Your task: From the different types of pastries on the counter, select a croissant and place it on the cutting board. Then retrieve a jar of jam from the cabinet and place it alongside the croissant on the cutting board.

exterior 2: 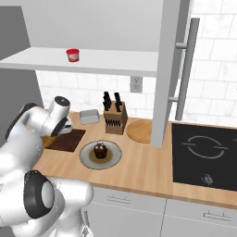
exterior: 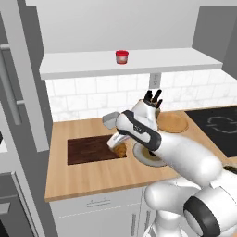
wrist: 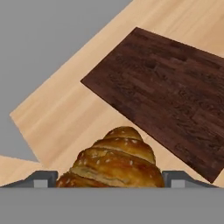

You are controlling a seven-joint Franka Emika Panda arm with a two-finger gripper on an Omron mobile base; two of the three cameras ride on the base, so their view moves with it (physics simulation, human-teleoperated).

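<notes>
Far left of the tan surface (exterior: 92,173): dark cutting board (exterior: 90,149), lying flat. At its right edge, claw (exterior: 118,149) clamped on the golden croissant (exterior: 121,150), fingertips (wrist: 43,179) flanking the pastry in the hand view, board ahead and below; whether pastry touches wood, cannot tell. Just right of that, grey plate (exterior 2: 88,159) bearing the dark cupcake (exterior 2: 100,150). Behind the plate, small grey tray (exterior 2: 90,116) and knife block (exterior 2: 114,119) near the tiled wall. Further right, round tan disc (exterior 2: 141,131), then black cooktop (exterior 2: 203,155). Overhead, white cabinet (exterior: 134,65) ledge carrying the red jar of jam (exterior: 121,57), well apart from the board.
</notes>
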